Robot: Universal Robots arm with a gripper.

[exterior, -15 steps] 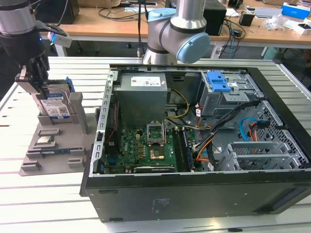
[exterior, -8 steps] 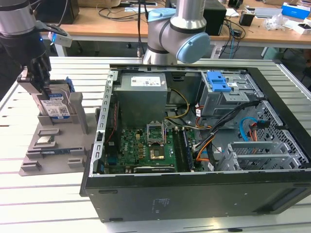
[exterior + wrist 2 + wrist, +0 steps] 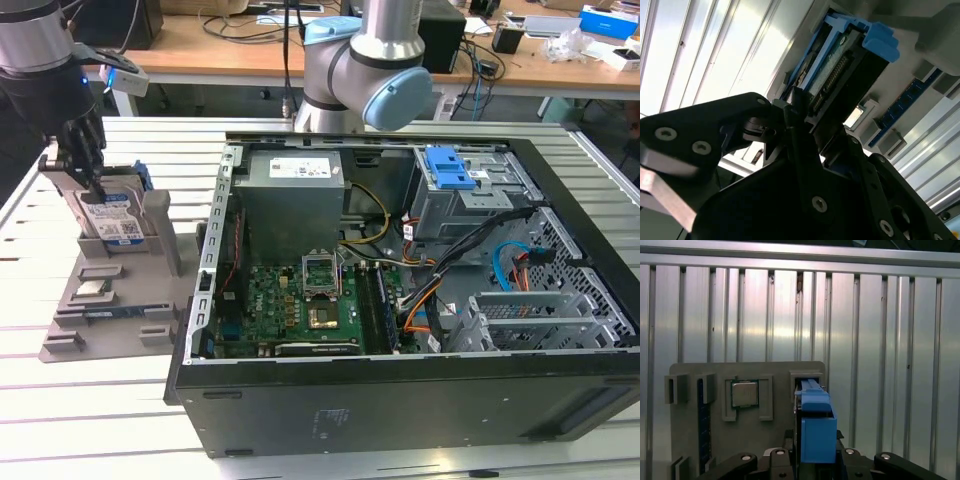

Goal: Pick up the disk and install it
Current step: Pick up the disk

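The disk [image 3: 112,222] stands upright on edge in a slot along the far edge of a grey fixture [image 3: 70,335]. The fixture lies near the slatted metal table's [image 3: 100,420] edge on the exterior view's left. The disk's white-and-blue label faces outward, its print too small to read. The gripper [image 3: 88,178] reaches down onto the disk's top edge. In the first wrist view its black fingers are drawn narrow against either side of the disk's blue frame [image 3: 816,430], which still sits in the slot. A processor chip [image 3: 744,393] rests in a neighbouring recess of the fixture. Beside the fixture, toward the table's middle, lies an open computer case [image 3: 400,400]. Its grey power supply [image 3: 295,215] carries a white sticker [image 3: 297,170], unreadable, and a blue latch plate [image 3: 450,168] sits at the case's far edge.
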